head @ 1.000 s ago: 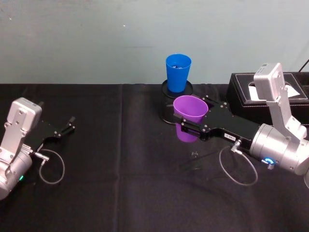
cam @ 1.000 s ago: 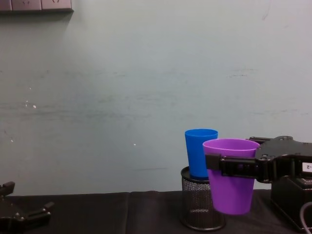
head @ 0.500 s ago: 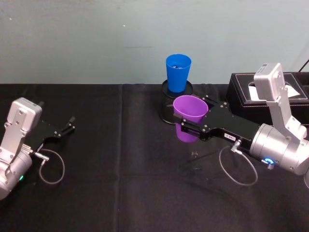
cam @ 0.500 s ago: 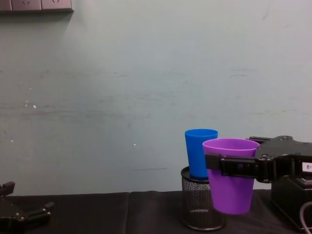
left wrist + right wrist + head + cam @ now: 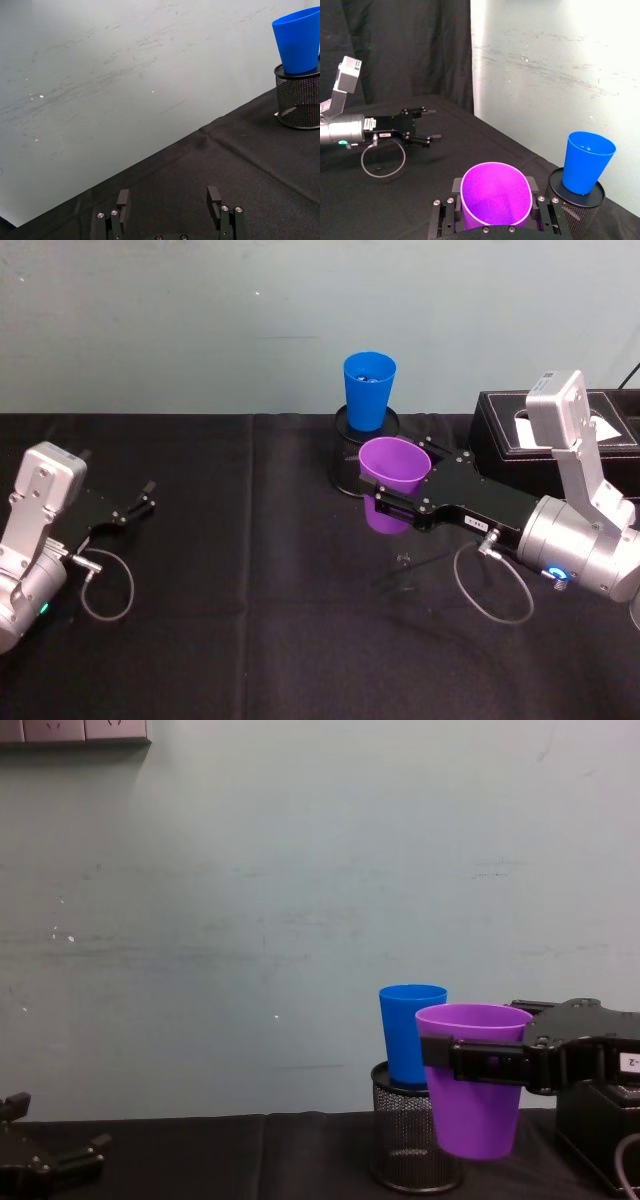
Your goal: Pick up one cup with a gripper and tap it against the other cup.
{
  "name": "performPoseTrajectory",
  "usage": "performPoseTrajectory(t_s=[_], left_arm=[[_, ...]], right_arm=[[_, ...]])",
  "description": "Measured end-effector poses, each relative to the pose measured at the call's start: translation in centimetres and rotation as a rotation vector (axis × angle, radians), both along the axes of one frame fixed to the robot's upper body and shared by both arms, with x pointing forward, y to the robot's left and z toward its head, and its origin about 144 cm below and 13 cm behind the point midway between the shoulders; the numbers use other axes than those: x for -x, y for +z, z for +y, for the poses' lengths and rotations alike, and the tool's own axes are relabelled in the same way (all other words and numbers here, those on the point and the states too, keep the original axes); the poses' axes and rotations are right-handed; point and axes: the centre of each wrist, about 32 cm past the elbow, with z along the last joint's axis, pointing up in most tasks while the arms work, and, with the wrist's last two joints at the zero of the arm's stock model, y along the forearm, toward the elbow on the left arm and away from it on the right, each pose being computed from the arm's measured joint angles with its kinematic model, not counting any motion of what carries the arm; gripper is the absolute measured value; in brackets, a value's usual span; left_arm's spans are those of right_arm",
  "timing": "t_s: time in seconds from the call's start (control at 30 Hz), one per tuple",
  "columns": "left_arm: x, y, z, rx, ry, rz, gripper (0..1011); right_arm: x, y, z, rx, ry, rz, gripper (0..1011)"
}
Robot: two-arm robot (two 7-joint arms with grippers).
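Your purple cup (image 5: 394, 468) sits just right of centre in the head view, upright with its mouth facing up. It is held off the black table (image 5: 250, 590). In the chest view, at lower right, the cup's (image 5: 475, 1105) base hangs above the cloth.

The right gripper (image 5: 400, 480) pinches the cup, one flat finger pressed on each side just below the rim. You can see this plainly in the right wrist view, where the gripper (image 5: 495, 186) brackets the cup (image 5: 495, 195) at the bottom centre. Its arm comes in from the lower right of the head view.

The blue cup (image 5: 369, 390) is just above the purple one in the head view. It stands upright on the flat, closed top of a black mesh holder (image 5: 345, 465). In the chest view the purple cup overlaps the right edge of the blue cup (image 5: 408, 1030) and of the holder (image 5: 400, 1145), both of which lie behind it. The right wrist view shows a gap between the two cups, with the blue cup (image 5: 586, 162) at the lower right.

A black box (image 5: 510, 430) lies at the right edge of the head view, behind the right arm.

The left gripper (image 5: 138, 502) rests at the left of the head view, well apart from both cups. Its fingers are spread with nothing between them, as the left wrist view also shows (image 5: 168, 200).
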Motion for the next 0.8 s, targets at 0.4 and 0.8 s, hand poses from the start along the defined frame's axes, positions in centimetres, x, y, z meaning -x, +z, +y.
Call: performPoseTrajectory(t_s=[0.4, 0.8], left_arm=[[0.0, 0.0, 0.0, 0.0, 0.0, 0.0, 1000], [0.0, 0.0, 0.0, 0.0, 0.0, 0.0, 1000]], right_arm=[[0.0, 0.0, 0.0, 0.0, 0.0, 0.0, 741], [0.0, 0.0, 0.0, 0.0, 0.0, 0.0, 741]])
